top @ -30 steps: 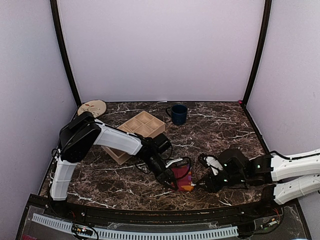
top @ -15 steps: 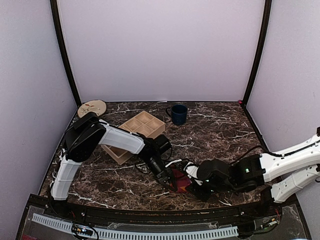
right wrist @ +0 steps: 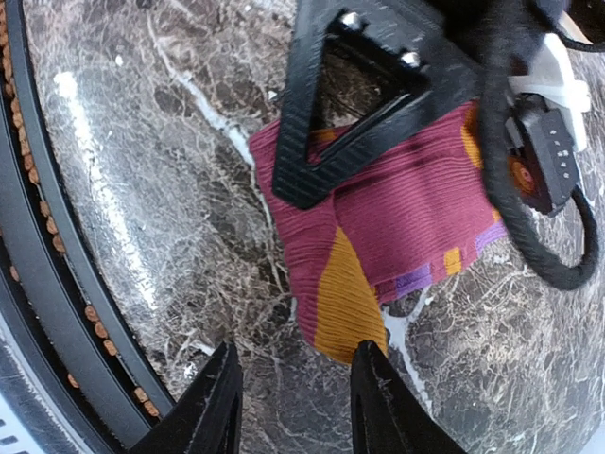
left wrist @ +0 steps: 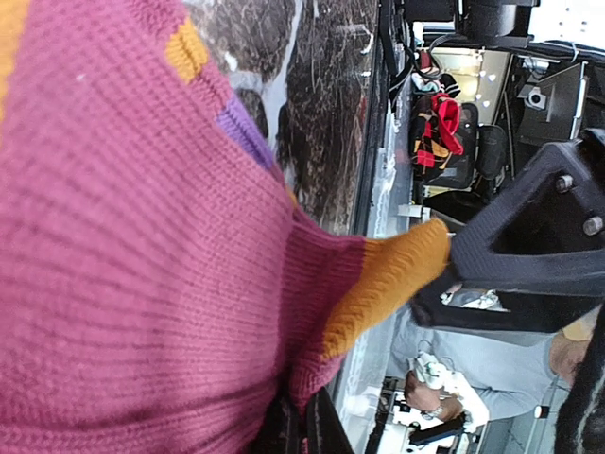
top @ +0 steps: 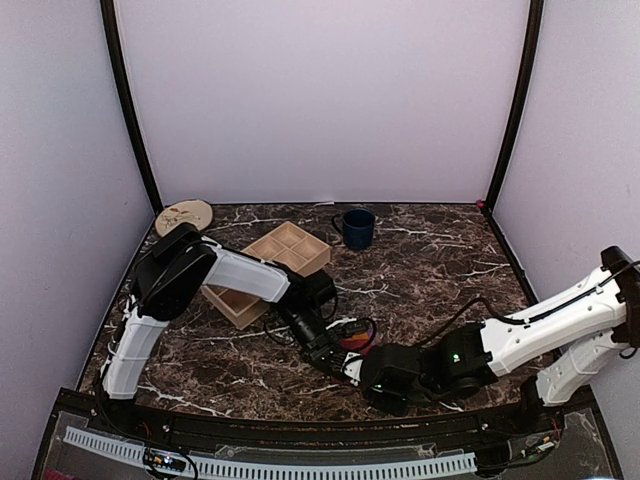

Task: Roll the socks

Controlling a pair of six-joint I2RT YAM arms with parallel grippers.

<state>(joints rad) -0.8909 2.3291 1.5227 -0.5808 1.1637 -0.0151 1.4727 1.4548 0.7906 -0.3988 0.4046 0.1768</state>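
Note:
A magenta sock with an orange toe and small orange and purple patches lies bunched on the marble table near its front edge. It fills about the left half of the left wrist view. My left gripper is shut on its fabric, and in the right wrist view one of its black fingers presses on top of the sock. My right gripper is open just short of the orange toe, with only marble between its fingers. From above, the sock sits between the left gripper and the right gripper.
A wooden compartment tray sits behind the left arm, with a dark blue mug beyond it and a round tan disc at the back left. The table's black front rail runs close beside my right gripper.
My right arm has swung left across the front of the table and its open gripper now sits right at the sock. The left gripper has kept its hold and barely moved.

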